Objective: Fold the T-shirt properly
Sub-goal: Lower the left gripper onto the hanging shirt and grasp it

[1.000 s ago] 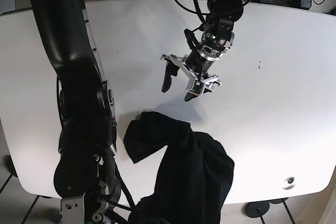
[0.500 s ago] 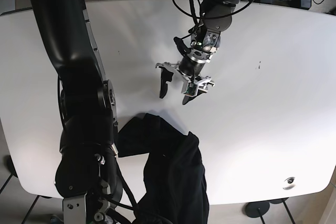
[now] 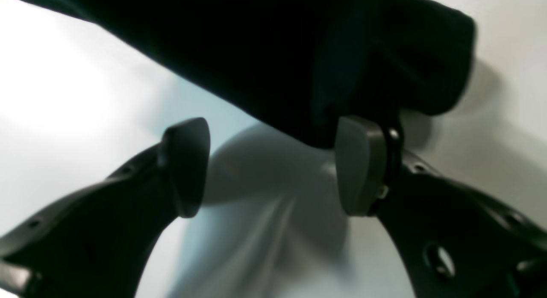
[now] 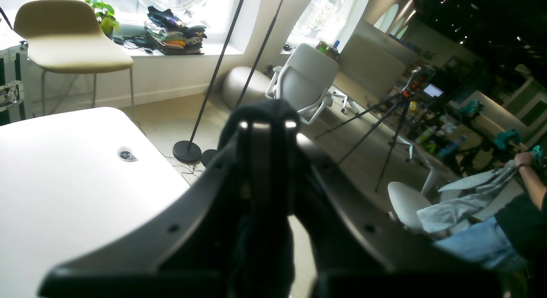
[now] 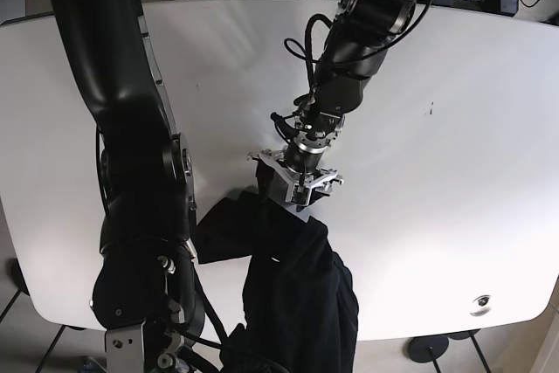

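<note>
Black T-shirt (image 5: 297, 294) lay bunched at the white bench (image 5: 454, 128) near edge. Left end effector (image 3: 273, 165) stood released at its upper hem; right end effector (image 4: 267, 131) was clenched on dark cloth.

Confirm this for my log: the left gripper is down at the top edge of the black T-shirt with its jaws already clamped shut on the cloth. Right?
Not quite. The left gripper is at the black T-shirt's top edge, but its jaws stand wide apart. The left wrist view shows bare white table between the two fingers, and the cloth only touches one fingertip.
</note>
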### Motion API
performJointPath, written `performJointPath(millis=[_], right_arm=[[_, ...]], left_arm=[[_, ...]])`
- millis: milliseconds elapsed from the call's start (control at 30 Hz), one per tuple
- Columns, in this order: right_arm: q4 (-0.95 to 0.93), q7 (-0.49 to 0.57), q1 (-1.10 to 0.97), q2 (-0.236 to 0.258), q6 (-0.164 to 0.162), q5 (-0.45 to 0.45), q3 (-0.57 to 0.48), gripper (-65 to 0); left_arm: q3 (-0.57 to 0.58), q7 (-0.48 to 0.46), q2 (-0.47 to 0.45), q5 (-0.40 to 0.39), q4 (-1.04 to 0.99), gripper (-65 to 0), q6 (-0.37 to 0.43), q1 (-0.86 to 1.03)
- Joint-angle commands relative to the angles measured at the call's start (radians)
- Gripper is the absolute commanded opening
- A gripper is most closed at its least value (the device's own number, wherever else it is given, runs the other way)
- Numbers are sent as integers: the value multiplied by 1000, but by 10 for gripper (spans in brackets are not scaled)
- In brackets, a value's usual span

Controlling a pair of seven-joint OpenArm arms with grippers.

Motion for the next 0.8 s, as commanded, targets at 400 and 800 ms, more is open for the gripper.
performJointPath(millis=[400,800], right_arm=[[16,39,43,-2,1,7,3,-636],[16,39,43,-19,1,7,3,-636]], left_arm=[[206,-59,10,-219,-80,-392,-1,-119],[332,-18,10,-310,-163,-601,70,-227]])
